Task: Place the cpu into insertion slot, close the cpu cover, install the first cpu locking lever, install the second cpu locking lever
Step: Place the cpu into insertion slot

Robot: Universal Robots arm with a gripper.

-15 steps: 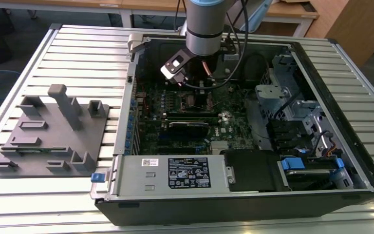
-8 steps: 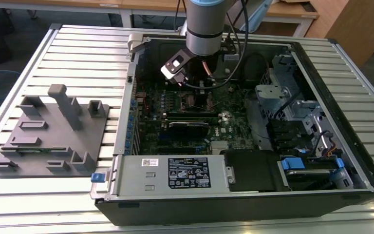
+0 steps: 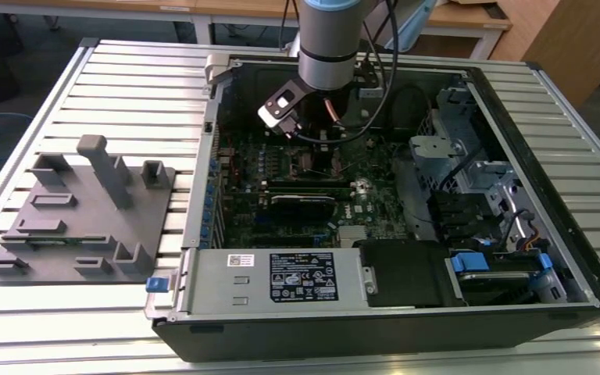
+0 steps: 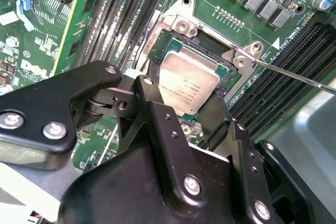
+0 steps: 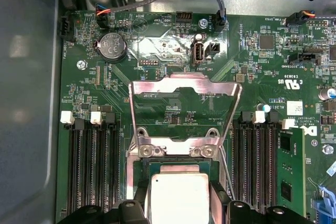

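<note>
In both wrist views the cpu (image 4: 187, 83) (image 5: 180, 196), a small square chip with a silvery top, lies between my gripper's (image 4: 186, 95) (image 5: 180, 205) black fingers right over the insertion slot (image 4: 210, 41), whose dark centre shows past the chip's far edge. The fingers press on two opposite sides of the chip. The cpu cover (image 5: 147, 86), a thin silver frame, stands swung open beyond the slot. A thin wire locking lever (image 4: 294, 74) sticks out beside the slot. In the exterior view the gripper (image 3: 316, 144) reaches down inside the open computer case.
Long black memory slots (image 5: 92, 171) run along both sides of the slot. A coin battery (image 5: 113, 45) and cables lie beyond the cover. The power supply (image 3: 279, 277), a drive cage (image 3: 487, 195) and the case walls box the arm in. A grey fixture (image 3: 81, 211) stands outside the case.
</note>
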